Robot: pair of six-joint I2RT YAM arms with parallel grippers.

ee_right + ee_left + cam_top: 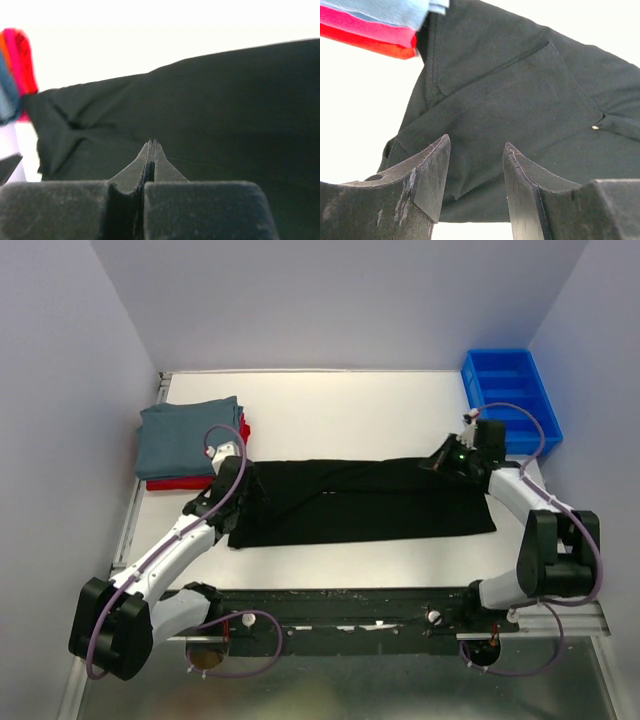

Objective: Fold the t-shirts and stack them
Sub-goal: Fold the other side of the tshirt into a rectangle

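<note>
The black t-shirt (360,502) lies flat across the middle of the table as a long folded band; no chest print shows. The slate grey-blue t-shirt (190,435) lies folded on the red t-shirt (180,483) at the back left. My left gripper (238,472) is open just above the black shirt's left end; in the left wrist view its gripper (476,150) frames black cloth (520,90), with the red shirt (365,35) and grey-blue shirt (385,10) beyond. My right gripper (440,462) is over the shirt's back right corner. In the right wrist view its gripper (151,145) is shut, no cloth visible between the tips, black cloth (225,110) below.
A blue plastic bin (510,395) stands at the back right corner, close behind the right arm. The two-shirt stack sits right beside the left gripper. White walls close in the table on the left, back and right. A dark rail (350,610) runs along the near edge.
</note>
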